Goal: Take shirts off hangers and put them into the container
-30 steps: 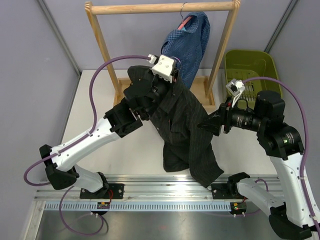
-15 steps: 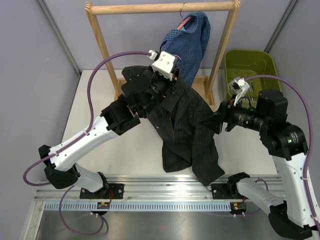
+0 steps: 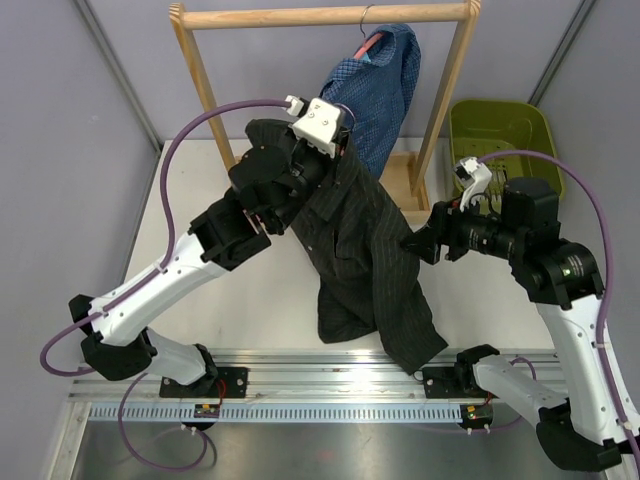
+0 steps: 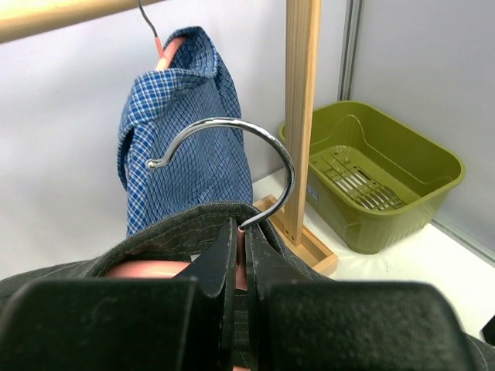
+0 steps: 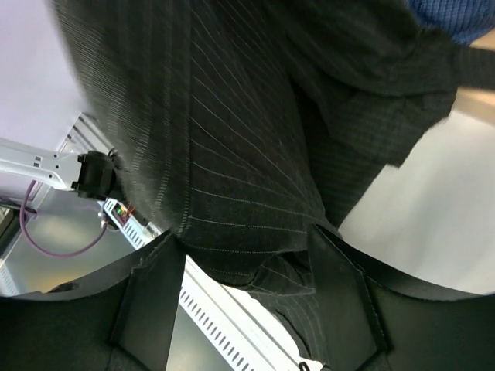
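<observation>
The black shirt (image 3: 365,250) is hanging in the air over the counter (image 3: 290,290), in front of the wooden rack (image 3: 320,15), with its hem trailing down toward the near edge. It is riding on a salmon-pink hanger (image 4: 143,270) that is off the rail, so the first shirt is only partly dealt with: it is away from the rack but not yet off its hanger. The fabric is showing as dark cloth with faint thin stripes, draping in loose folds, its collar bunching around the base of the metal hook in the left wrist view.

The left gripper (image 4: 241,239) is pinching fully closed on the neck of that hanger, just below the hook, and is carrying hanger and shirt together. The right gripper (image 5: 244,239) is standing with its jaws spread wide at the shirt's right side, the striped cloth hanging right in front of them. Whether the fingers are touching the cloth I cannot tell, and nothing is clamped between them.

The blue checked shirt (image 3: 375,85) is hanging on the second hanger (image 3: 372,42) from the rail, untouched as far as the views are showing. The olive-green container (image 3: 505,115) is sitting at the far right of the counter beside the rack's post, and no shirt is lying in it. By my judgement most of the job is waiting: both shirts need stripping from their hangers and dropping into it.
</observation>
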